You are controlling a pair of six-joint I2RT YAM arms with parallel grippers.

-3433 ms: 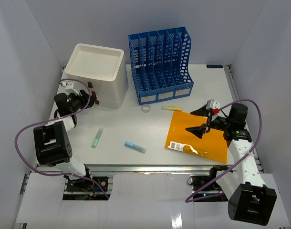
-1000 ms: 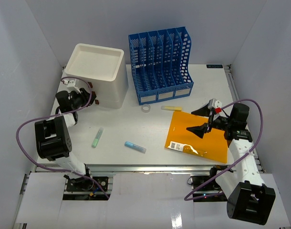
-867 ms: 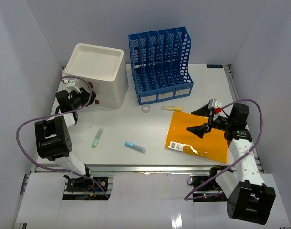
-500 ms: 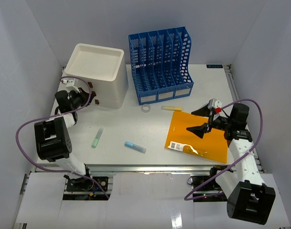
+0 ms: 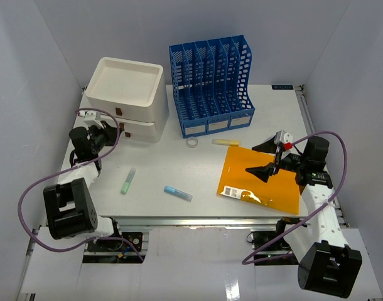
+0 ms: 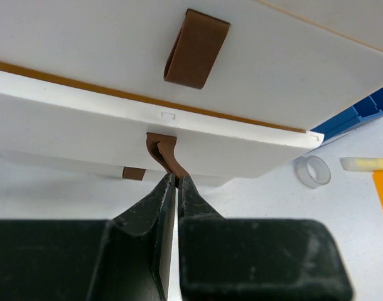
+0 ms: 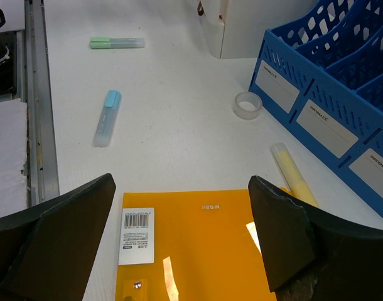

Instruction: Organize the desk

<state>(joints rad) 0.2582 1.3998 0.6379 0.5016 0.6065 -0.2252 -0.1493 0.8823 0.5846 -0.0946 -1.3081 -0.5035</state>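
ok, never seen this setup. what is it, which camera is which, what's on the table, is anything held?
Two robot arms with two-finger grippers on a large white desk. The wide picture looks down from above; the others come from wrist cameras. On the desk: white drawer unit, blue slotted plastic file rack, flat orange folder, clear tape ring, yellow marker, green marker, blue marker. The left gripper is shut on the middle drawer's brown strap handle. The right gripper hangs open over the folder, empty.
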